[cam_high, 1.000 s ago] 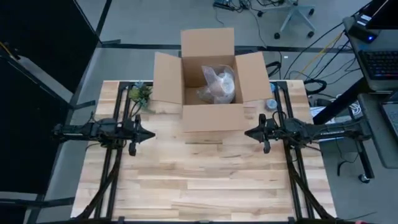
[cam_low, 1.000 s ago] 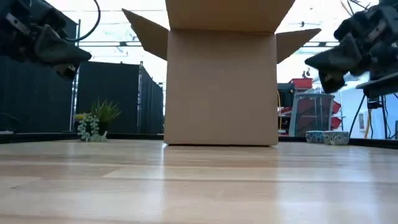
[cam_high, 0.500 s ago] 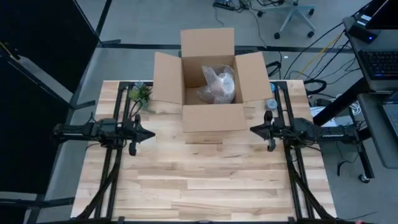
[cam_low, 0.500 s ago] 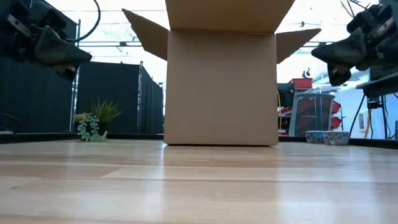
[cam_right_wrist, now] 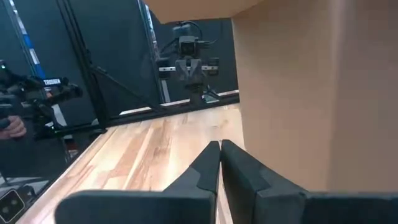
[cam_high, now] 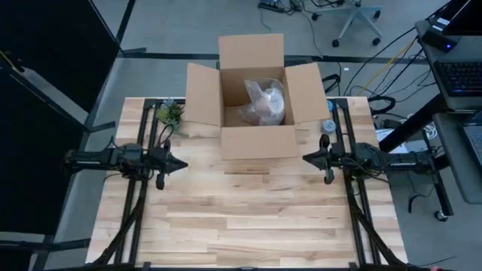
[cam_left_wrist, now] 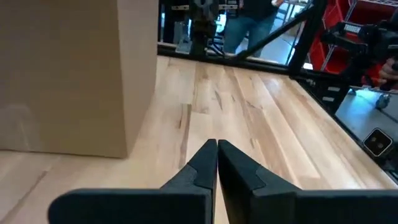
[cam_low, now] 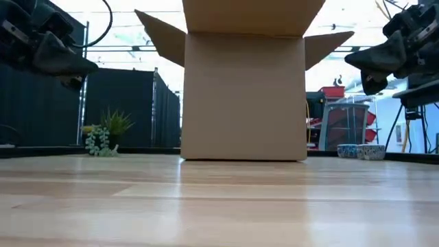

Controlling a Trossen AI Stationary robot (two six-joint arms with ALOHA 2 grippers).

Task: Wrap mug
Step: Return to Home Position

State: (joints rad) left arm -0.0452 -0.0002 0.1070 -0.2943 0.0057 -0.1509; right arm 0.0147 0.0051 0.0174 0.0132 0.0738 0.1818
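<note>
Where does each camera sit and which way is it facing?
High view: overhead, looking straight down on the wooden table, open brown cardboard box and both arms.
Low view: tabletop height, facing the box; left gripper and right gripper show up high.
Left wrist view: on the left arm, looking past its shut fingers across the table.
Right wrist view: likewise on the right arm, shut fingers.
Shared: all four show the box.

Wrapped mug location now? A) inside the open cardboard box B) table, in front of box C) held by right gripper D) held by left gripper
A: high view shows the wrapped mug inside the cardboard box; left gripper and right gripper are shut and empty.
</note>
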